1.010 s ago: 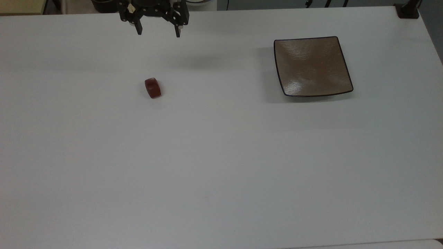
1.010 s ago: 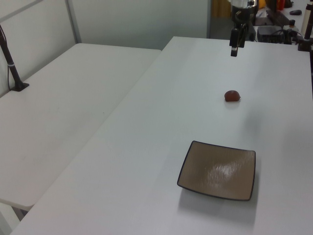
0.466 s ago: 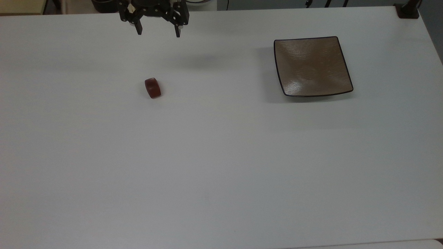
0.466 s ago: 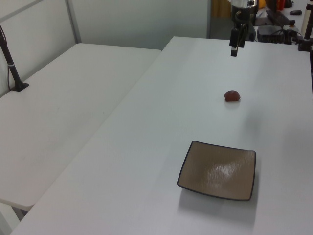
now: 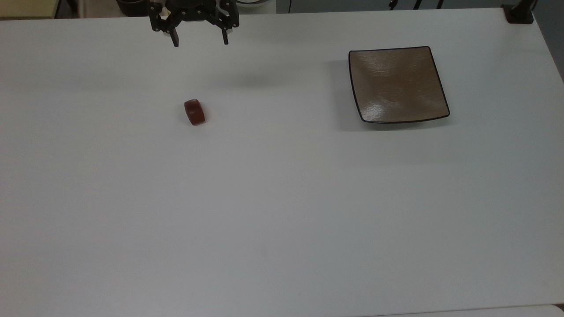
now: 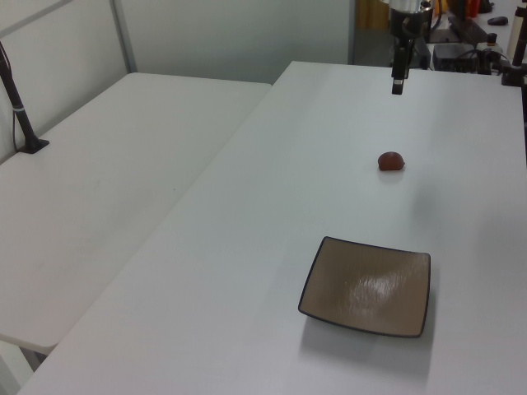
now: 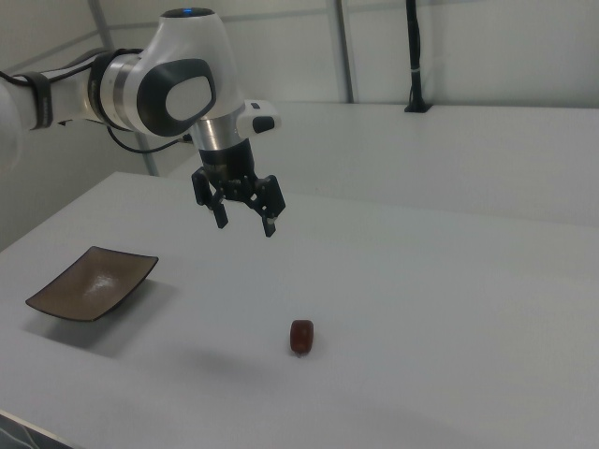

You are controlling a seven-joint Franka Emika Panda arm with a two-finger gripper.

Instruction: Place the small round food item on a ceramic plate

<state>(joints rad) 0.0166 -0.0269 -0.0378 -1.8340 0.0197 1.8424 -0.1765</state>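
2 task items lie well apart on the white table (image 5: 282,198), neither touched yet.

Top view: the small dark reddish-brown glossy stubby food chunk (image 5: 194,112) lies on its side on bare table, toward the top view's left. The square brown-tan glazed ceramic plate (image 5: 396,83) with thin dark rim sits far toward the top view's right, bare. The black 2-finger pincer (image 5: 200,40) hangs near the table's far edge, fingers spread wide and pointing down, holding nothing. It sits beyond the chunk rather than over it, so the approach looks not yet begun in earnest. The wide spread suits a chunk of this width, in my judgement.

Left view: plate (image 6: 368,285) in the foreground, chunk (image 6: 390,160) farther back, pincer (image 6: 398,86) above the table behind the chunk. Seen edge-on here, so the finger gap is not readable from this angle. Clear height shows between fingertips and table.

Right view: the white Panda arm (image 7: 178,89) reaches out over the table with the pincer (image 7: 245,225) pointing down, fingers apart, well above the surface. The chunk (image 7: 301,337) rests nearer the camera, with its shadow on the table beside it. The plate (image 7: 92,282) sits at the right view's left, upturned corners visible.

Judgement: step in hand is positioning over the chunk; descent, pinch, carry and release all remain. Being rounded, the chunk may roll if nudged by 1 finger first.
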